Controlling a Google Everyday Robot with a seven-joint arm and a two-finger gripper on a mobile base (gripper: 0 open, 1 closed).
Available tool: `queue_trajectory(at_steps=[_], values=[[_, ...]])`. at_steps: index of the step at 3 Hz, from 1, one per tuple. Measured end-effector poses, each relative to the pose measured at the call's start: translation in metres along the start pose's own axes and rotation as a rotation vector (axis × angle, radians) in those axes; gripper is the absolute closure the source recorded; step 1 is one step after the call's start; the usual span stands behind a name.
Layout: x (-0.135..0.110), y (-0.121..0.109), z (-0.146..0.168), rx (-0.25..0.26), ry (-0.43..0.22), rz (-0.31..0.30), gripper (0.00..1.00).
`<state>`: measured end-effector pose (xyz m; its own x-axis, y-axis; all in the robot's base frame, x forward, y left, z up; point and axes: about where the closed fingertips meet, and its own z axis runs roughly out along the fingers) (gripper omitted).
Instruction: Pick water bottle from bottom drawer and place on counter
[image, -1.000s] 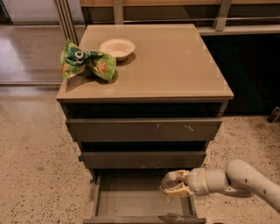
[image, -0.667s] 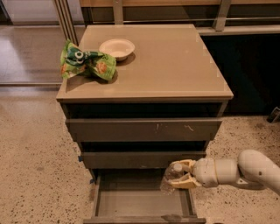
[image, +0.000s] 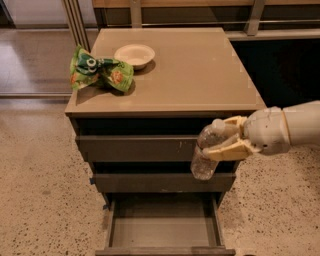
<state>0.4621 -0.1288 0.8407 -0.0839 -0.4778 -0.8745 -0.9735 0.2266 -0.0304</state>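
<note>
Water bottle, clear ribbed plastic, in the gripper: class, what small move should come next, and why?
Probably lift straight up: the two-finger gripper, shut on the clear ribbed water bottle, hangs before the upper drawers, below the edge of the flat tan counter and above the open grey-brown bottom drawer.

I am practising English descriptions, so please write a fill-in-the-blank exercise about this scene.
The cream two-finger gripper, gripping the small clear ribbed plastic water bottle, hangs above the pulled-out ____ grey-brown drawer.
On the flat tan counter sits a round ____ bowl.
Beside the bowl lies a crumpled ____ bag.
Missing: bottom, white, green.
</note>
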Motion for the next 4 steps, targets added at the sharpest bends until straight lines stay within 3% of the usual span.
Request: queue_trajectory(at_steps=[1,2,3,4], values=[[-0.026,-0.002,-0.013,0.021,0.01,-0.021,1.0],[-0.033,-0.003,-0.017,0.021,0.014,-0.016,1.0],[-0.094,-0.025,-0.052,0.02,0.007,0.009,1.0],[-0.094,-0.025,-0.052,0.021,0.007,0.008,1.0]])
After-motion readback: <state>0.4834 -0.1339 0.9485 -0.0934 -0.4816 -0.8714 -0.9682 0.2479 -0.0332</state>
